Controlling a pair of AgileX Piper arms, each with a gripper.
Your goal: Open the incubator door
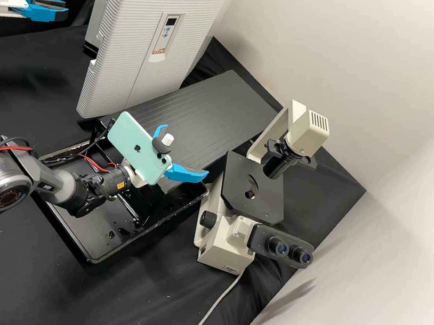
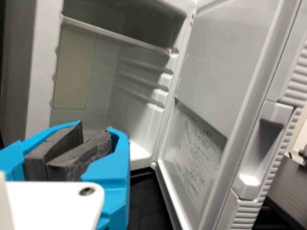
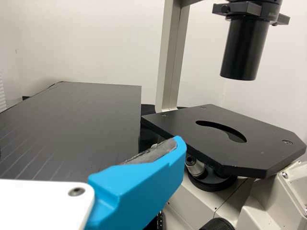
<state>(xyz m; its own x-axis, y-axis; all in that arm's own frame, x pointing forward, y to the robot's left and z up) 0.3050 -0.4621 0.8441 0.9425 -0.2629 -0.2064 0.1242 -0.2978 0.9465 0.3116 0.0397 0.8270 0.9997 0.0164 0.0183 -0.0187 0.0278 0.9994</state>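
The incubator door stands ajar, turned away from the white incubator body. Left of it hangs my left gripper, shut on nothing and apart from the door. In the left wrist view, the left gripper is in front of the shelf-ridged interior. There the inner face of the door shows a printed label, with a recessed handle on the edge. My right gripper is open and empty over the dark tray, by the microscope; one finger of the right gripper shows in its wrist view.
A cream microscope with a black stage stands right of the right arm. Behind that arm lies a ribbed dark panel. The black tray is under the arm. A white wall bounds the bench on the right.
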